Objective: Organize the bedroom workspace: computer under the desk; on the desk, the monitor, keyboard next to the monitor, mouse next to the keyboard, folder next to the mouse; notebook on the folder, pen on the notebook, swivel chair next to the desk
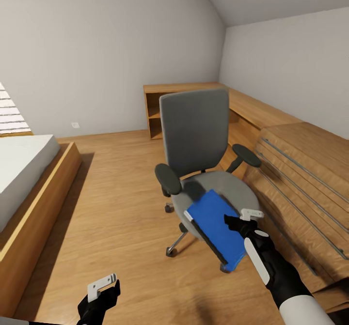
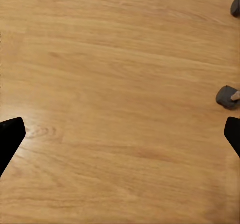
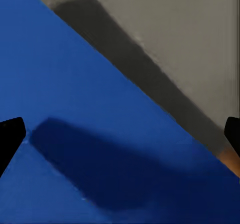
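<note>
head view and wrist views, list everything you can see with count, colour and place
swivel chair: one, grey back and seat, black armrests, on the wood floor mid-room
folder: one, bright blue, lying on the chair seat, front edge overhanging
chair castors: two show in the left wrist view, dark grey, on the floor
dresser: one, light wood with long bar handles, right of the chair
open shelf unit: one, light wood, against the far wall
bed: one, white top, wood frame, far left
floor: light wood
right gripper: black and white, open, above the folder
left gripper: black and white, open, low over bare floor
</note>
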